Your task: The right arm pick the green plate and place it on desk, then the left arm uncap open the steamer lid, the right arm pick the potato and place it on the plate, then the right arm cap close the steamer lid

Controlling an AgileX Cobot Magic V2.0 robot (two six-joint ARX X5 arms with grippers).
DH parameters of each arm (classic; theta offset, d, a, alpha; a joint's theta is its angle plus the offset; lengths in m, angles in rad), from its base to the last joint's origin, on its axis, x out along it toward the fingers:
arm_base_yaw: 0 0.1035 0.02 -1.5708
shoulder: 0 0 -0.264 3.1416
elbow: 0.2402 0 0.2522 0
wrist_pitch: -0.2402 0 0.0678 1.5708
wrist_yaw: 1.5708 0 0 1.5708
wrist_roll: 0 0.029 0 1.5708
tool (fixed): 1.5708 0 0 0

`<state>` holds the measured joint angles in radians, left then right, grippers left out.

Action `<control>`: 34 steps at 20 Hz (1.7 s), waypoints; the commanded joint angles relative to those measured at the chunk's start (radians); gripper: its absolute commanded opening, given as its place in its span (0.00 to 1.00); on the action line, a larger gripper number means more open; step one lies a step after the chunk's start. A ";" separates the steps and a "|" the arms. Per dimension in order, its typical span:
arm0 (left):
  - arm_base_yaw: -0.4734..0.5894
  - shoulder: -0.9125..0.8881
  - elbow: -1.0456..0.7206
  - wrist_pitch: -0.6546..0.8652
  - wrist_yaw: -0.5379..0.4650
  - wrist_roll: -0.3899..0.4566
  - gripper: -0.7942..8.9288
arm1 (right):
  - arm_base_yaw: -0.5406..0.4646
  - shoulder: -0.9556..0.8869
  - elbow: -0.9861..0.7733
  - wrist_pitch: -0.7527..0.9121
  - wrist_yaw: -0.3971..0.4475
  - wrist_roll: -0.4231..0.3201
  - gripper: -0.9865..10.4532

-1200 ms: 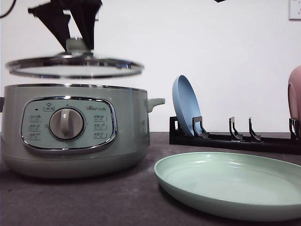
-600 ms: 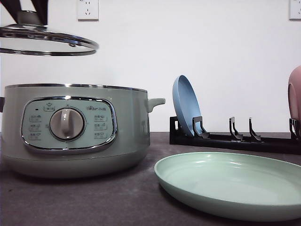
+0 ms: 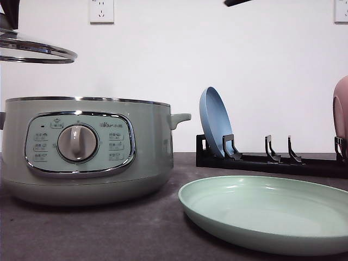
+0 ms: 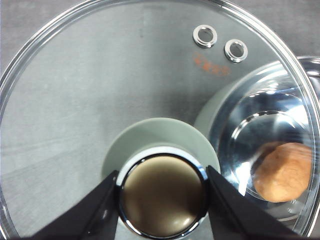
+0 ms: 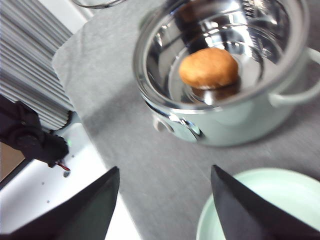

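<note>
The front view looks level across the dark grey surface [image 3: 81, 234] from nearby, while both wrist views look steeply down, sharing the egg-shaped orange-brown potato [image 4: 283, 171] [image 5: 208, 67].

The black left gripper [image 4: 162, 202] squeezes the pale green knob [image 4: 162, 200] of the round clear glass lid [image 4: 100, 90]; the orange-brown potato [image 4: 284, 171] shows through it.

The plate [image 3: 272, 215] is pale sage green; the steamer [image 3: 87, 149] matches it, with a chrome-ringed panel and shiny steel bowl; the potato [image 5: 208, 67] is orange-brown; the lid [image 4: 100, 80] is clear glass, steel-rimmed; the desk [image 3: 109, 234] is dark speckled grey; the rack [image 3: 272, 162] is black, its plate [image 3: 215, 120] blue.
</note>
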<state>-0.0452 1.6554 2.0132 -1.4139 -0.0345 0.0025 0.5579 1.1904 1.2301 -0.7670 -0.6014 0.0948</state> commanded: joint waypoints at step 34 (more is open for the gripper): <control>0.022 -0.014 0.047 0.000 0.035 0.021 0.09 | 0.240 1.029 0.860 -0.155 0.341 0.261 0.54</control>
<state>-0.0261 1.6554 2.0132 -1.4136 -0.0093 0.0109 0.7876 2.1807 2.0605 -0.9237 -0.2615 0.3309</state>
